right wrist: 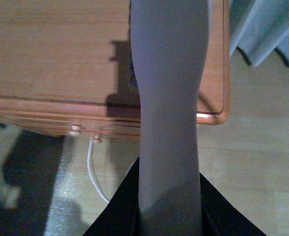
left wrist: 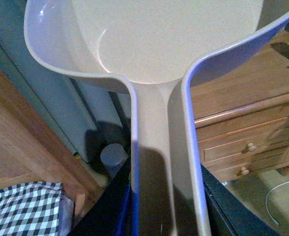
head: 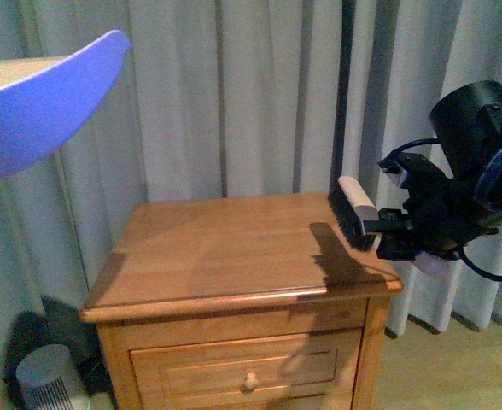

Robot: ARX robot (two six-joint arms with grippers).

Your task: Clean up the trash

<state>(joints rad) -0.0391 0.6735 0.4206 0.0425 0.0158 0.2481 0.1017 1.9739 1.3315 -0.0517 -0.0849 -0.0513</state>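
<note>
Right, both tools are in hand but there's no sweep contact yet. The left gripper (left wrist: 166, 216) has its jaws clenched on the handle of the dustpan (head: 37, 102), which hangs high and well clear of the table (head: 234, 248). The right gripper (head: 392, 232) has its jaws clamped on the brush (head: 353, 209), bristle head over the table's right edge, apparently just above the wood.

We can't find the trash in any view: the table top looks bare and the part of the pan the left wrist camera shows is clean. We read this as either pre-sweep with the wad out of frame or a finished pass; we can't tell which.

Next move calls for locating the wad first, then bringing the pan lip down flush to the table edge so the brush can push toward it.

No brands, labels or readable writing anywhere; only a checked cloth (left wrist: 21, 209) below the pan
</note>
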